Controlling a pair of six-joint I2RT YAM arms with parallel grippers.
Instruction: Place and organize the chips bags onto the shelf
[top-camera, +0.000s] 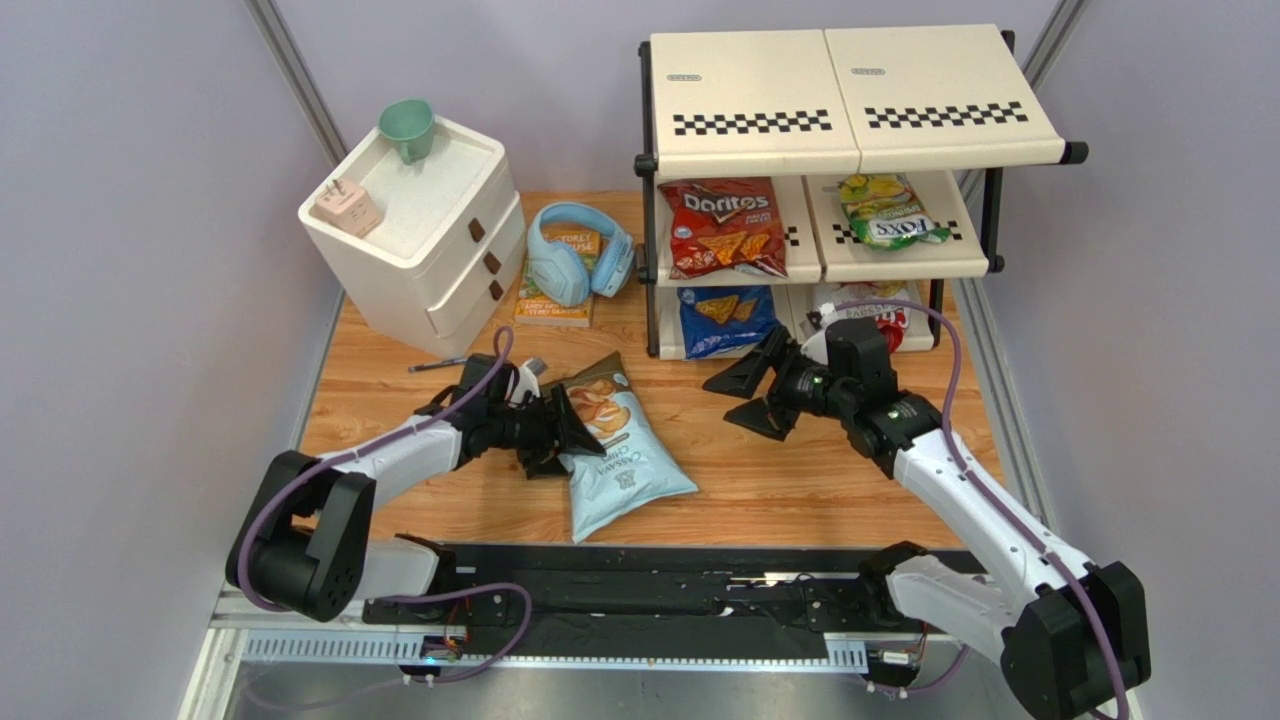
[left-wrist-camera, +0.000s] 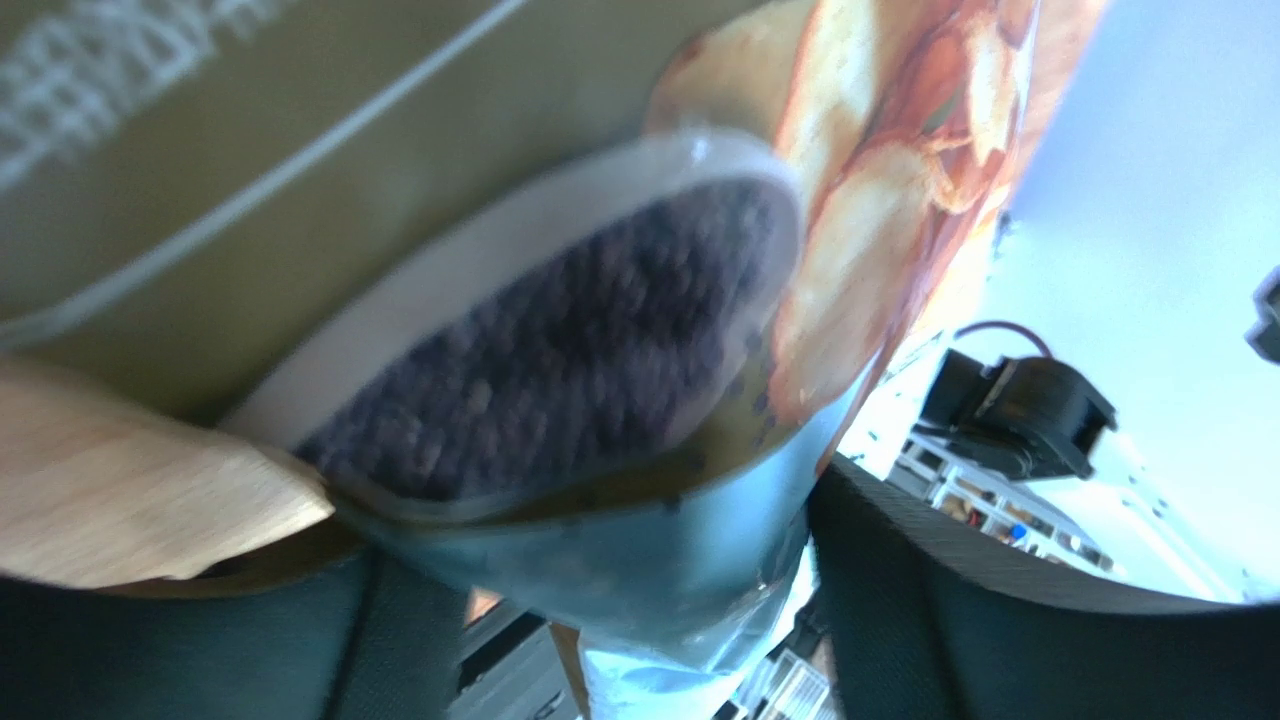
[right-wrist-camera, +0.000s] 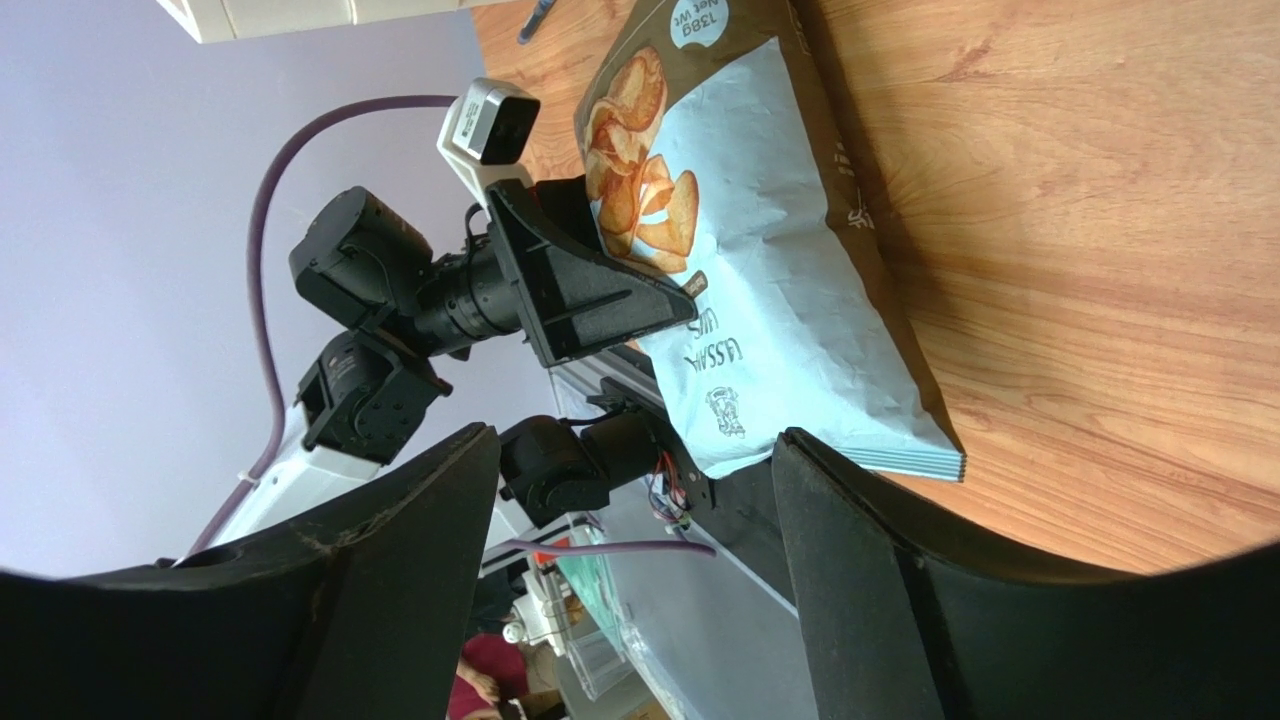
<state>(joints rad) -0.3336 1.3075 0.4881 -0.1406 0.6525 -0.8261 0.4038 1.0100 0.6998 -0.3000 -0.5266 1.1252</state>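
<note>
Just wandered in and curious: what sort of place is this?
Probably a robot test lab staged as a pantry corner: a left arm and right arm bolted at a wooden table, plus a shelf holding chips bags.

top: high, behind, looked down on whole table (top-camera: 796, 488) | left wrist: jammed against cassava bag (left-wrist-camera: 902, 195) | right wrist: rolled sideways, farther back, shared that bag
</note>
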